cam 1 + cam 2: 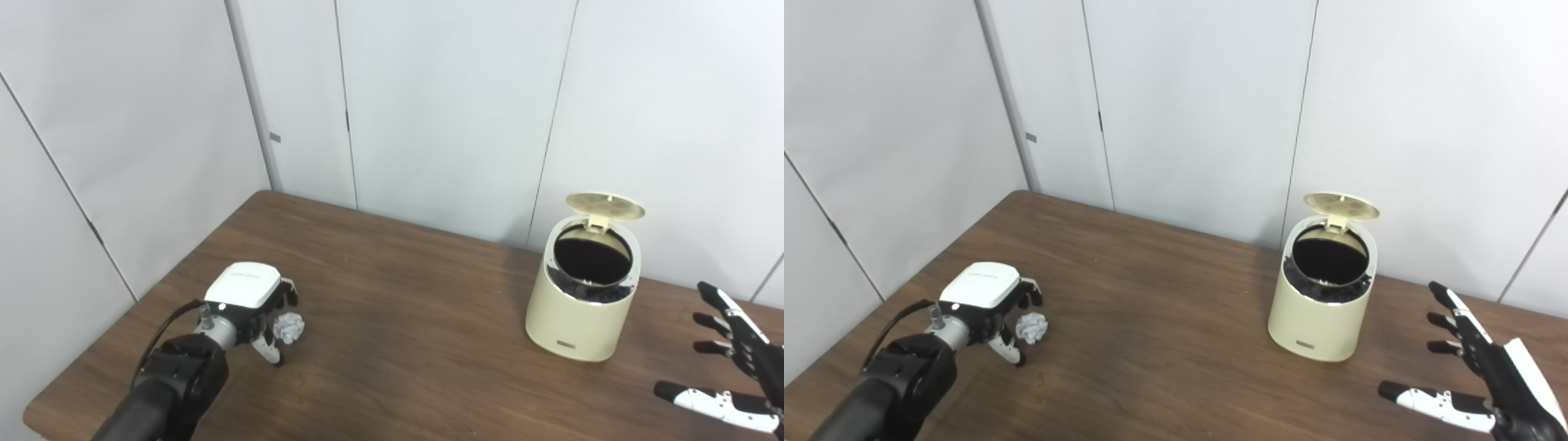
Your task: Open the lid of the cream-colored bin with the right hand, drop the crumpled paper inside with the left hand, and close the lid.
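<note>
- The right hand [1488, 380] is at the near right corner, above the brown wooden counter [392, 343]. Its fingers [1448, 303] are spread wide apart and reach toward the far left, the thumb stretches out to the left, and it holds nothing.
- The right hand is near the bin's right side but apart from it, with bare counter between them.
- The left hand [251, 309] is at the near left, its dark arm coming in from the bottom edge. The white back of the hand faces up, and the hand is low over the counter.
- The left hand's fingers [269, 349] curl down around the crumpled paper [288, 327], a small white ball on the counter at the hand's right side. They are partly open around it; whether they touch the paper cannot be told, and the ball appears to rest on the wood.
- Farther back and to the right stands the cream-colored bin [579, 306], upright on the counter, well apart from the paper.
- The lid [605, 207] is swung up and back on its hinge at the far rim, so the round mouth is open. The inside is dark, and a black liner shows at the rim.
- Behind the counter are plain pale wall panels [429, 92].
</note>
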